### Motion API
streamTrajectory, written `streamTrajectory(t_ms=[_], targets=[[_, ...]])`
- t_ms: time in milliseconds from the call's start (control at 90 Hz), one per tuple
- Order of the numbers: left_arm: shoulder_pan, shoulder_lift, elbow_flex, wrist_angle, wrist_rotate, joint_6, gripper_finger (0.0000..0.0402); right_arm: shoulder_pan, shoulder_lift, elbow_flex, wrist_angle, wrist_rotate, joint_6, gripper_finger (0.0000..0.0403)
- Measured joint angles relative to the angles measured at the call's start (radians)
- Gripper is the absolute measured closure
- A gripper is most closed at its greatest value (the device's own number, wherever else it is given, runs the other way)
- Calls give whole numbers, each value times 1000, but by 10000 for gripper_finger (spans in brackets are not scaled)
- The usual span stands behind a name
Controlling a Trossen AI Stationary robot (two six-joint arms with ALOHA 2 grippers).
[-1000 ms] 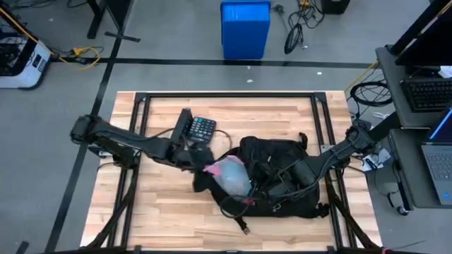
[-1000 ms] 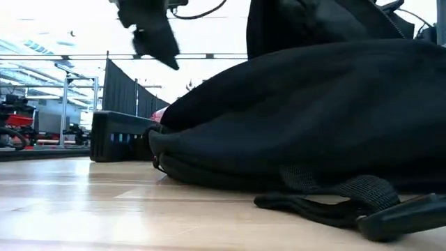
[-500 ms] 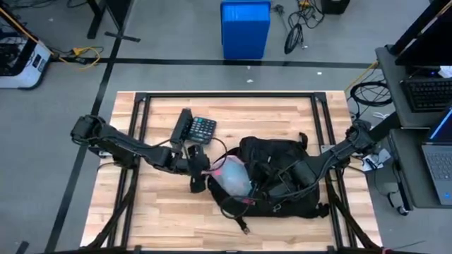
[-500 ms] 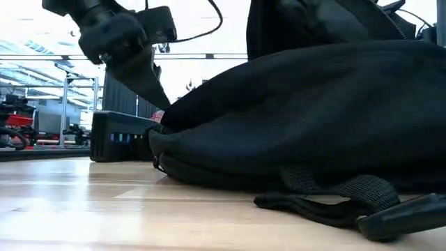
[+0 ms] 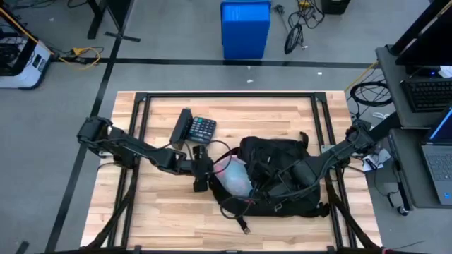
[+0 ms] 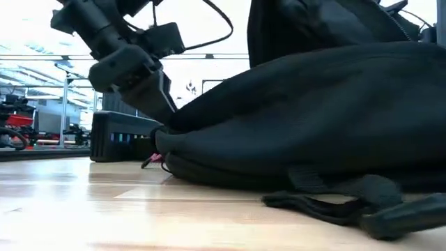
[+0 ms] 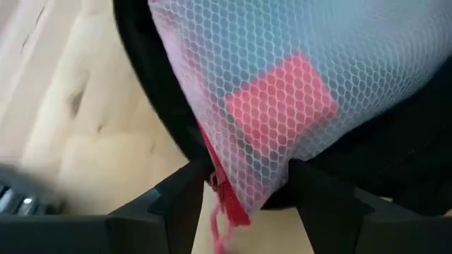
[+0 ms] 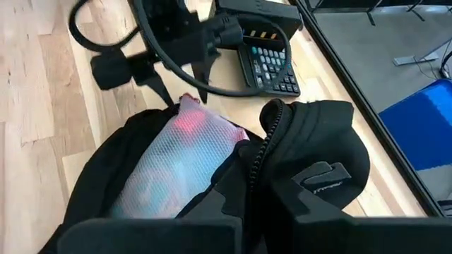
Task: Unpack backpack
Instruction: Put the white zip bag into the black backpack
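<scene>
Left gripper reaches the pouch in the open bag

The large black fabric backpack lies mid-table, right gripper clamping its flap. The left gripper has dropped from above, fingers now apart around the white mesh pouch; extraction looks imminent.

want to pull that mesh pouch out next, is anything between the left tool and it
Nothing visible. The left tool already sits with its fingers either side of the mesh pouch's red-zippered end, at the backpack opening. The calculator lies off to one side.
</scene>
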Motion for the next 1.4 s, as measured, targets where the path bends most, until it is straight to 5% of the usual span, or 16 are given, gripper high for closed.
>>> streamTrajectory(t_ms=[144, 389, 878, 1233, 1400], targets=[[7, 35, 0, 71, 25, 41, 237, 0, 0, 0, 9, -16, -8, 399], [1, 30, 36, 101, 30, 88, 390, 0, 0, 0, 21, -21, -32, 399], [-34, 46, 257, 136, 74, 254, 401, 0, 0, 0, 113, -21, -147, 399], [20, 247, 257, 344, 117, 208, 401, 0, 1, -1, 189, -22, -237, 399], [21, 270, 257, 316, 204, 121, 354, 0, 1, -1, 182, -22, -231, 399]])
